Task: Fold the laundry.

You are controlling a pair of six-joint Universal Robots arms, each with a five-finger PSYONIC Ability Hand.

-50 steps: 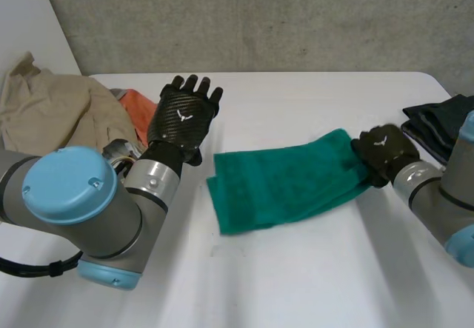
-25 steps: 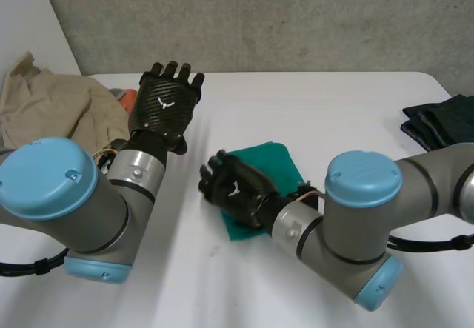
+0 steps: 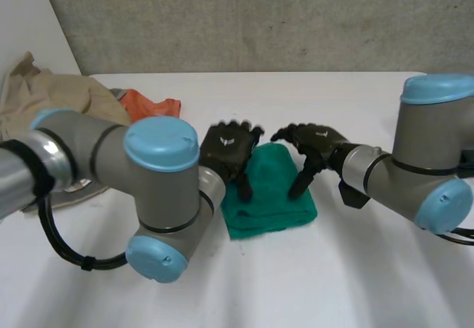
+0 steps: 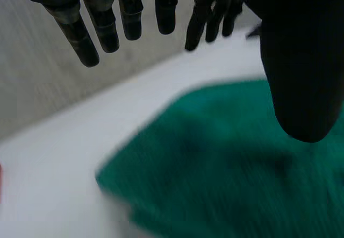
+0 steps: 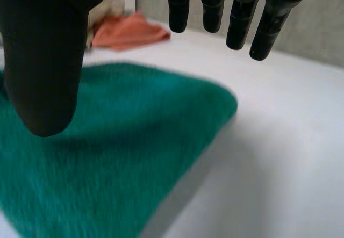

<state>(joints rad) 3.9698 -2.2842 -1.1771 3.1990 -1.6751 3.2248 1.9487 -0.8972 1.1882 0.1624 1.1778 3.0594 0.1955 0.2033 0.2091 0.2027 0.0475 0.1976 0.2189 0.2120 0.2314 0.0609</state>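
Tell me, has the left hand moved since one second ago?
Yes. The left hand has moved away from the orange cloth, toward the robot's right, and is now over the green towel.

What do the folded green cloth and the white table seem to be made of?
The folded green cloth looks like terry towelling: thick, matt, with a fuzzy nap and soft rounded edges. The white table looks like smooth laminate or painted board, faintly satin; which one, I cannot tell.
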